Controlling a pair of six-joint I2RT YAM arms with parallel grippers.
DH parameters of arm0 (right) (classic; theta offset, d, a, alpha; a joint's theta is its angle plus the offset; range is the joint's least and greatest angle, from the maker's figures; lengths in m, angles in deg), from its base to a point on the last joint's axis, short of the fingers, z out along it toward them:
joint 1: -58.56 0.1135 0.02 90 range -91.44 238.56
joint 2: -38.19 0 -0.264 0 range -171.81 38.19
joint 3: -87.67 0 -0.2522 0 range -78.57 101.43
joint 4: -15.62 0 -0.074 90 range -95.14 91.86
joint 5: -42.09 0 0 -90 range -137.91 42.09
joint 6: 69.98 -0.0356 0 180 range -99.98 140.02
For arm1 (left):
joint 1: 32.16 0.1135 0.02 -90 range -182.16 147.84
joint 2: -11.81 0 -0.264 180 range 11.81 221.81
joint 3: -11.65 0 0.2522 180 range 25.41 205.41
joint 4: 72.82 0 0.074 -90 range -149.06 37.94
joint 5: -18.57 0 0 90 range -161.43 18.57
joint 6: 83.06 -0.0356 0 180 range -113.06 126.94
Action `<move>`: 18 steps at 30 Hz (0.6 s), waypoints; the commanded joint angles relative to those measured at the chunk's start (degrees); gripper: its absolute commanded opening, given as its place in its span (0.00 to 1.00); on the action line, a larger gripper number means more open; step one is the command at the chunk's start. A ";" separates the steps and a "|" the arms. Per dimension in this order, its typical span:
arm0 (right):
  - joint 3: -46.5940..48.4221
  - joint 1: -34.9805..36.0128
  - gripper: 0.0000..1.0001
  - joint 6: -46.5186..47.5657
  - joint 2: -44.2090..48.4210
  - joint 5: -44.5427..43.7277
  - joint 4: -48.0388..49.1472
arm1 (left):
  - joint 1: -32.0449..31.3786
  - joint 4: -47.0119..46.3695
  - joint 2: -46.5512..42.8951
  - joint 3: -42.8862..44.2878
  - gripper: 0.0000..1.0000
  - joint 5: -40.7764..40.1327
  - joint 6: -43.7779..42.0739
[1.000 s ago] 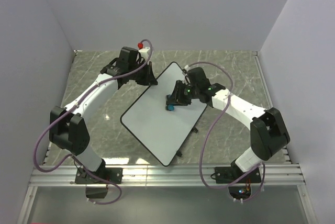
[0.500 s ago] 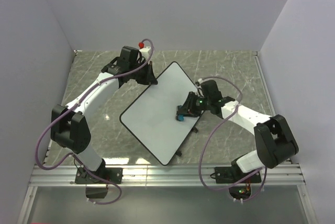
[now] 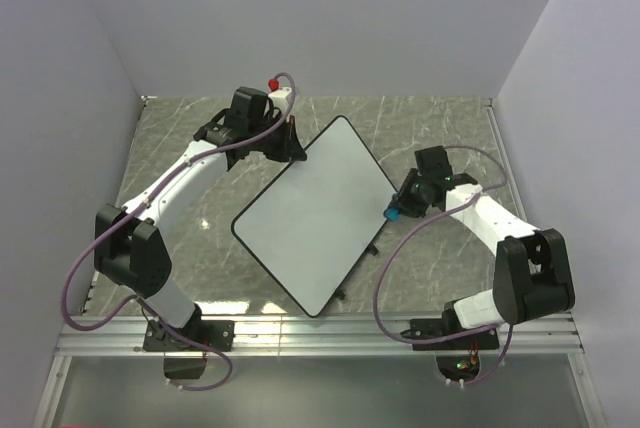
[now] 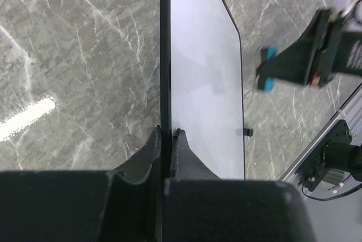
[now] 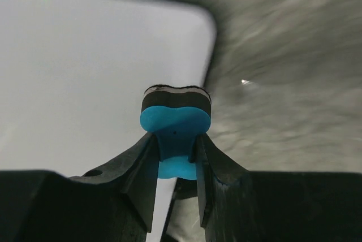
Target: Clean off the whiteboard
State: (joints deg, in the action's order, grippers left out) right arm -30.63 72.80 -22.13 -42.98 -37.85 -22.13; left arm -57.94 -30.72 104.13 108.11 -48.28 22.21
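Note:
The whiteboard (image 3: pixel 315 213) is a blank white board with a thin black rim, lying diamond-wise in the middle of the top view. My left gripper (image 3: pixel 293 143) is shut on its far left rim; in the left wrist view (image 4: pixel 167 134) the rim (image 4: pixel 164 55) runs edge-on between the jaws. My right gripper (image 3: pixel 396 210) is shut on a small blue eraser (image 3: pixel 393 214), held just off the board's right edge. In the right wrist view (image 5: pixel 175 140) the eraser (image 5: pixel 175 120) hangs over the board's corner (image 5: pixel 102 67). No scribbles show.
The tabletop is grey marble (image 3: pixel 450 138), walled in by pale panels. A metal rail (image 3: pixel 320 333) runs along the near edge by the arm bases. Small black feet (image 3: pixel 343 294) stick out under the board's lower right edge.
My right gripper has carried the eraser from the board's middle rightward and off its right edge. The board shifted slightly; the left gripper kept its hold.

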 commanded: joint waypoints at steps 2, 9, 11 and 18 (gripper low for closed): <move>5.06 -3.42 0.00 0.58 1.10 -18.99 -15.00 | -1.20 0.93 -1.61 1.59 0.00 -1.62 -2.52; -3.10 -4.40 0.37 -1.43 0.83 -15.70 -12.49 | -1.20 0.93 -2.40 1.07 0.13 -2.59 -2.70; -4.26 -4.31 0.48 -1.88 0.83 -14.73 -11.08 | -1.20 0.84 -2.57 0.89 0.19 -2.68 -2.87; -4.18 -4.40 0.92 -0.13 0.74 -14.73 -11.43 | -1.20 0.58 -3.72 -0.25 0.36 -3.03 -2.87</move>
State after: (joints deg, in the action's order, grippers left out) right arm -35.63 68.49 -22.81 -42.78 -51.55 -33.71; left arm -58.56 -29.60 103.78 108.04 -51.07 20.22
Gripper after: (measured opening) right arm 0.902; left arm 0.351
